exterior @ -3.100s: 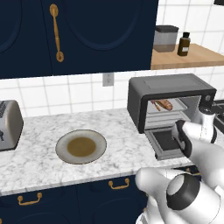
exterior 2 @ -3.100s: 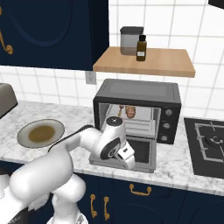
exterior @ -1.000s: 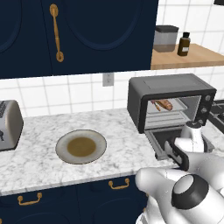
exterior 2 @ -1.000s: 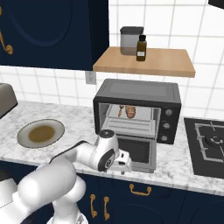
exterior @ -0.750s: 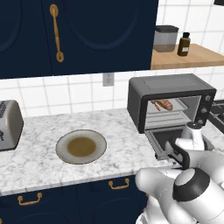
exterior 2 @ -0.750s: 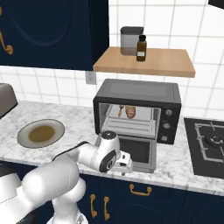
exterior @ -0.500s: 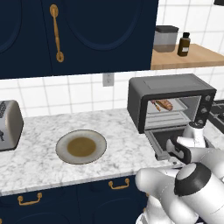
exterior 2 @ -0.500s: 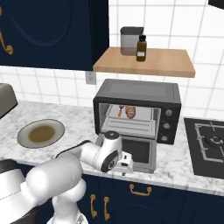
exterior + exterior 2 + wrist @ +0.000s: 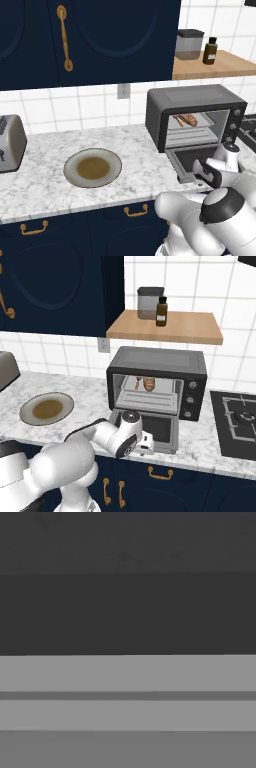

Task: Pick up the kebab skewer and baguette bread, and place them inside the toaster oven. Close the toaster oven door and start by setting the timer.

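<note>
Marble counter runs under navy cabinets and white tile, and everything you care about sits on it around the toaster oven. Left of the oven lies a brown-centred plate, and farther left a silver toaster; above the oven a wooden shelf carries a canister and a dark bottle.

Your arm is folded low in front of the oven, with the gripper at the outer edge of the toaster oven door, which lies dropped open and flat. You cannot tell whether the pincer is apart or together: the hand camera is pressed close against dark and grey bands, probably the door's edge or handle.

Inside the oven, on the wire rack, you can see the baguette bread and just beside it the kebab skewer. So loading looks done. What is left for you, judging by this, is to lift the door shut and then turn the timer knob in the column on the oven's right side.
</note>
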Controlling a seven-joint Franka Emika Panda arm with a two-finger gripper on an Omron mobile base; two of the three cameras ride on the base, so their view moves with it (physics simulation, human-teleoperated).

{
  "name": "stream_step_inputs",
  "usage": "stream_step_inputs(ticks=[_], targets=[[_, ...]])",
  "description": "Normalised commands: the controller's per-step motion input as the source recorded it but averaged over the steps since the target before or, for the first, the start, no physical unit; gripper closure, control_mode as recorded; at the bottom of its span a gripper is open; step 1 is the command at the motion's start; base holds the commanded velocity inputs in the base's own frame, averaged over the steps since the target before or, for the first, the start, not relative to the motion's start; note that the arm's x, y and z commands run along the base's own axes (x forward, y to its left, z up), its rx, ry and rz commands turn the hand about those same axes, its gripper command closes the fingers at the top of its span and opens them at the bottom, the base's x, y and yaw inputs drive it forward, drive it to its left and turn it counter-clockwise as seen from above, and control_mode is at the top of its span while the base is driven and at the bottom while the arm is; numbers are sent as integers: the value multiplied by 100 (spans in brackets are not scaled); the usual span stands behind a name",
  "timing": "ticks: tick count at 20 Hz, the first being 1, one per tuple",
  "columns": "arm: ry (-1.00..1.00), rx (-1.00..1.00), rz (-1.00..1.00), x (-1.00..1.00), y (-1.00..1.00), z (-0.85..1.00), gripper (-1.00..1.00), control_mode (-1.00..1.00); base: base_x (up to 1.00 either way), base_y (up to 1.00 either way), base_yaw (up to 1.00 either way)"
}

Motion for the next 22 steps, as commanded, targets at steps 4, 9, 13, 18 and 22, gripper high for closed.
stream_step_inputs(ticks=[4, 9, 13, 18, 22], targets=[[-24, 0, -2, 24, 13, -6, -100, -100, 0, 0, 0], [-16, 0, 0, 54, 10, 0, -100, -100, 0, 0, 0], [-20, 2, -1, 52, 18, 0, -100, -100, 0, 0, 0], [-20, 1, -4, 61, 33, 0, -100, -100, 0, 0, 0], [-24, 1, -5, 62, 42, 12, -100, -100, 0, 0, 0]])
